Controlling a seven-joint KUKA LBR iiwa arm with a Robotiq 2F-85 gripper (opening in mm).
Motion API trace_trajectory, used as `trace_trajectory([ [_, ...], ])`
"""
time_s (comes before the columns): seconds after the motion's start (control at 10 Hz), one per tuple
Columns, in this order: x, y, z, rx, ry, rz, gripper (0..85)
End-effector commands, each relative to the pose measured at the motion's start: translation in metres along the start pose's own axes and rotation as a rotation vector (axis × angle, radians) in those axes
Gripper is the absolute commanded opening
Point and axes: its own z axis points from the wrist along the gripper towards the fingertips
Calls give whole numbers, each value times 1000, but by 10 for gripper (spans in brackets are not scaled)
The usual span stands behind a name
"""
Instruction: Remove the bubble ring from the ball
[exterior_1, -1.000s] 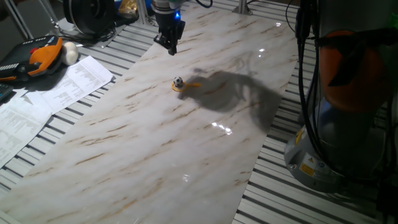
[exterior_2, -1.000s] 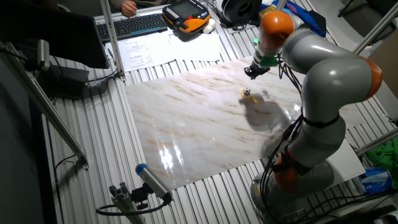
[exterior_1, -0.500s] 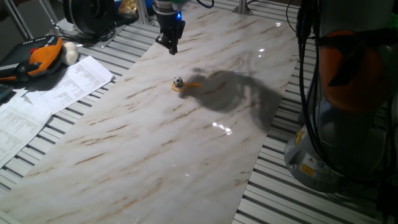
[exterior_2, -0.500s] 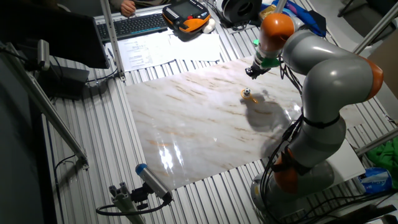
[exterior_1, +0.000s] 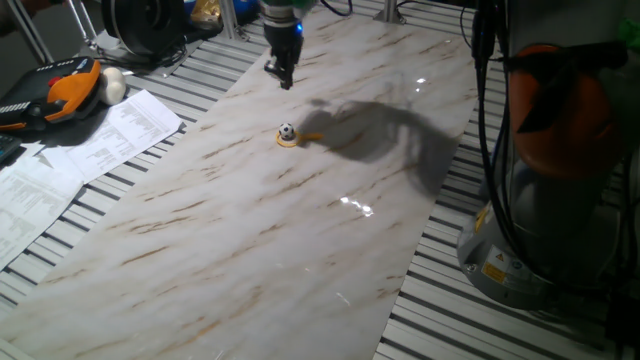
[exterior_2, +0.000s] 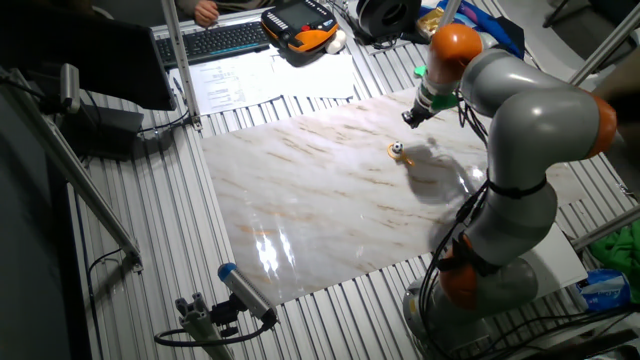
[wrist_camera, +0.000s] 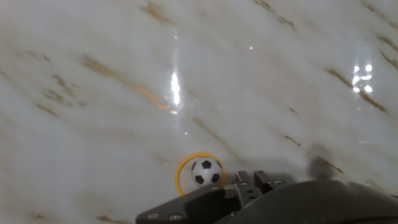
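Ball (wrist_camera: 205, 172) seen encircled by bubble ring (wrist_camera: 182, 173).
Gripper (exterior_1: 284, 74) held above surface (exterior_1: 250, 220), w/ jaws pressed together, empty.

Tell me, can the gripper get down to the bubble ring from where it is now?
Probably yes. The gripper hangs above the marble board, off to one side of the bubble ring, which lies around the ball. Nothing stands between them, and its handle sticks out free.

Two high cameras view my bench (exterior_1: 250, 220) from different angles; my hand camera looks close down; all share its marble top.
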Motion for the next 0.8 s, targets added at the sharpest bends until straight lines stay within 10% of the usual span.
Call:
trace_trajectory([
  [0.0, 5, -4, 12, -8, -12, -4, 340],
  [0.7, 30, 17, 43, -30, -24, 16, 340],
])
